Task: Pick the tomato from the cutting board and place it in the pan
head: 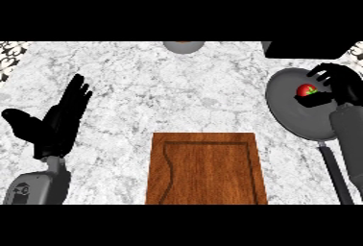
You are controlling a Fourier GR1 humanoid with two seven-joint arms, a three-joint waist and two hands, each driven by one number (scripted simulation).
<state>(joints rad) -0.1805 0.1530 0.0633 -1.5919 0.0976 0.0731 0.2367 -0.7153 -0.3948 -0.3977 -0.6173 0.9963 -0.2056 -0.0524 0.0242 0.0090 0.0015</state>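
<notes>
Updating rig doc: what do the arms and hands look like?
Left hand and right hand are black, with slim fingers and a thumb. Left forearm and right forearm are grey cylinders; the left bears a small dark round mark. No cables show.

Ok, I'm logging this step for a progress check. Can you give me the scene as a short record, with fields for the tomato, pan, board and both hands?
tomato: over the pan's inside, between the right hand's fingers and thumb; contact with the pan cannot be told
pan: counter's right side, handle toward the lower edge
cutting board: centre front, no tomato on it
right hand: curled round the tomato
left hand: open, resting at the left
</notes>
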